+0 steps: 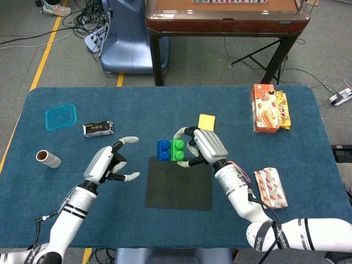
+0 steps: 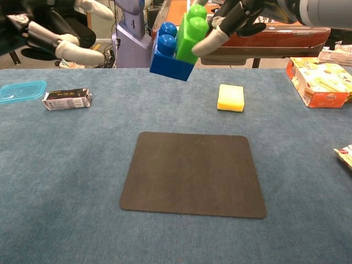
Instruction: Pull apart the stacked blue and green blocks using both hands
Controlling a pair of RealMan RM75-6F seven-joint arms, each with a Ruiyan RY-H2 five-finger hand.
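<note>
My right hand [image 1: 204,148] holds the stacked blocks in the air above the table, its fingers wrapped round the green block [image 1: 177,149]. The blue block [image 1: 163,150] sticks out to the left of the green one, still joined to it. In the chest view the green block [image 2: 190,31] and blue block [image 2: 166,50] hang high, tilted, with my right hand [image 2: 236,16] to the right of them. My left hand [image 1: 108,163] is raised left of the blocks, fingers spread and empty, a short gap away; its fingers [image 2: 71,49] show at the chest view's upper left.
A black mat [image 1: 179,183] lies under the blocks. A yellow sponge [image 1: 207,121] sits behind it. Left side: blue lid [image 1: 60,116], small dark carton [image 1: 98,128], tape roll [image 1: 48,159]. Right side: snack box [image 1: 269,108] and wrapped packet [image 1: 270,188].
</note>
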